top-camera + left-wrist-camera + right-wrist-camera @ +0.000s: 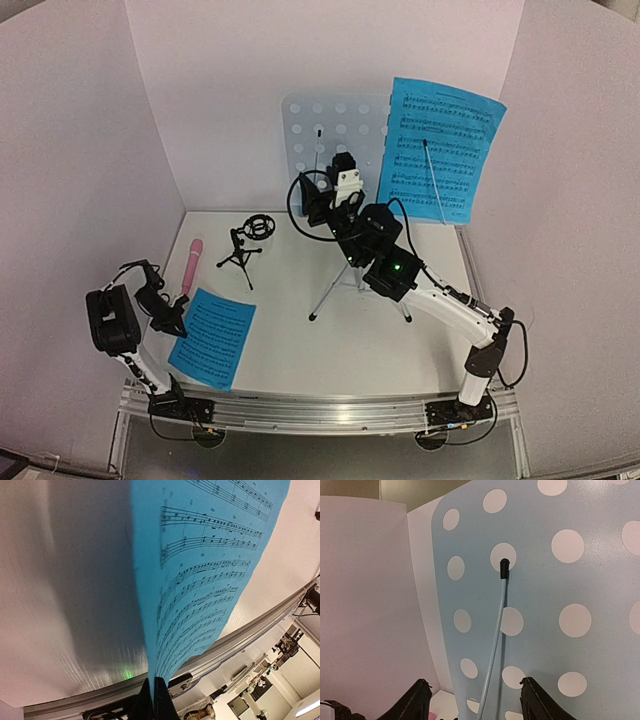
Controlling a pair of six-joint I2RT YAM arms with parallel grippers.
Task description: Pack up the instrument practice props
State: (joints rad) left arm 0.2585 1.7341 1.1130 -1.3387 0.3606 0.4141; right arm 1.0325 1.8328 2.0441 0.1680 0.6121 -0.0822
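My left gripper (pixel 176 322) is shut on the left edge of a blue sheet-music page (pixel 213 338) lying at the table's front left. In the left wrist view the page (pixel 200 580) runs out from between the pinched fingertips (pixel 161 700). A second blue page (pixel 440 150) rests on the right half of the pale perforated music stand (pixel 318 130), which stands on a silver tripod (pixel 352 285). My right gripper (pixel 332 196) is open and empty just in front of the stand's plate (pixel 600 580), with its thin page-holder wire (pixel 495 640) between the jaws. The pink microphone (pixel 190 265) lies at the left. The black tripod mic stand (pixel 245 245) stands beside it.
White walls enclose the table on the left, back and right. A metal rail (pixel 320 410) runs along the near edge by the arm bases. A black cable (pixel 300 215) loops beside the right wrist near the stand.
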